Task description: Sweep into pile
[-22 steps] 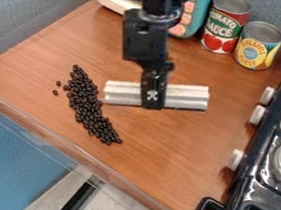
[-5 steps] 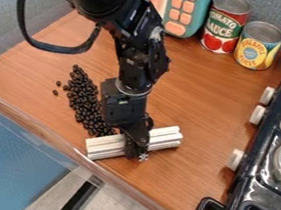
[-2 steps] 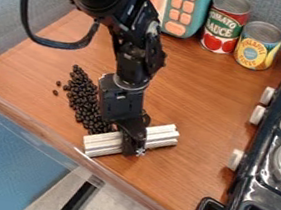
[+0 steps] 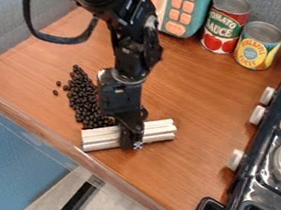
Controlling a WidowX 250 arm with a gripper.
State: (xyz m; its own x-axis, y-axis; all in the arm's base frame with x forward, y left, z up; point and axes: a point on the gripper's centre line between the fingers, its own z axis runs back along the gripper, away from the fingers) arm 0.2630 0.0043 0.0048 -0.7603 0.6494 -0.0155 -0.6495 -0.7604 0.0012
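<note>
Clenches a pale ribbed bar (image 4: 160,129) in the gripper (image 4: 131,138), below centre, and edges up and left toward the lower end of the dark beans (image 4: 84,100) (left of centre), probably starting to bunch them.

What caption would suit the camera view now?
Tool gripping a ribbed bar beside dark beans.

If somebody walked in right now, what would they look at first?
Probably the big black robot arm, coming in from the top, with its claw holding a silvery ridged bar near the counter's front edge. Next, perhaps, the pile of dark beans beside the bar, on the brown counter.
</note>
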